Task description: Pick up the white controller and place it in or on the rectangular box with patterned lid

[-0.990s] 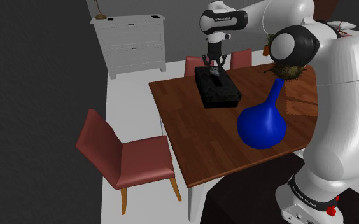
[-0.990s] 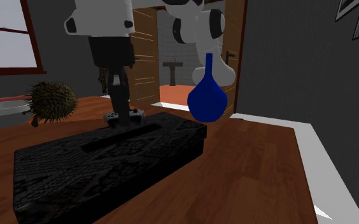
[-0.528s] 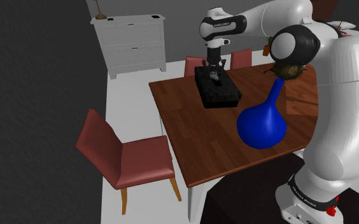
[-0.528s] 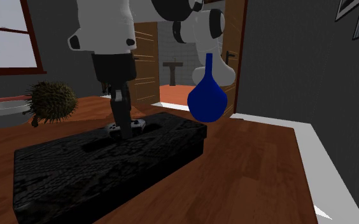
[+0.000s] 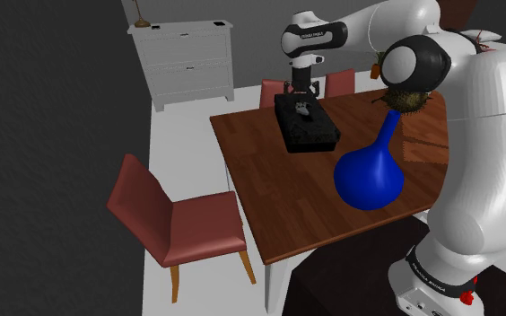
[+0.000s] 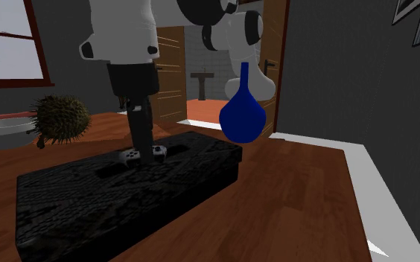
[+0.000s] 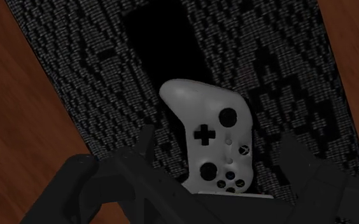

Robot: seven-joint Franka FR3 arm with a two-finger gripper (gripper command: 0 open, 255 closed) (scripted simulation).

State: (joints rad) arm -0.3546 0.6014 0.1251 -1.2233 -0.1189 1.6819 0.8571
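Note:
The white controller (image 7: 210,143) lies flat on the patterned lid of the black rectangular box (image 7: 95,83), over part of the lid's dark slot. My gripper (image 7: 220,137) hangs straight over it, open, with a black finger on each side and a gap to the controller on both. In the shoulder view the box (image 5: 309,130) sits at the far side of the wooden table, with the controller (image 5: 302,108) on its far end under the gripper (image 5: 301,97). In the second exterior view the controller (image 6: 143,154) rests on the box (image 6: 126,197) just below the gripper (image 6: 141,145).
A blue vase (image 5: 369,175) stands on the wooden table (image 5: 278,197) near my stand. A spiky brown fruit (image 6: 61,119) and a pale bowl (image 6: 0,132) sit beyond the box. Red chairs (image 5: 175,224) flank the table; a white dresser (image 5: 184,58) stands against the back wall.
The gripper came down with the controller onto the box lid and then opened. The controller now lies free on the lid.

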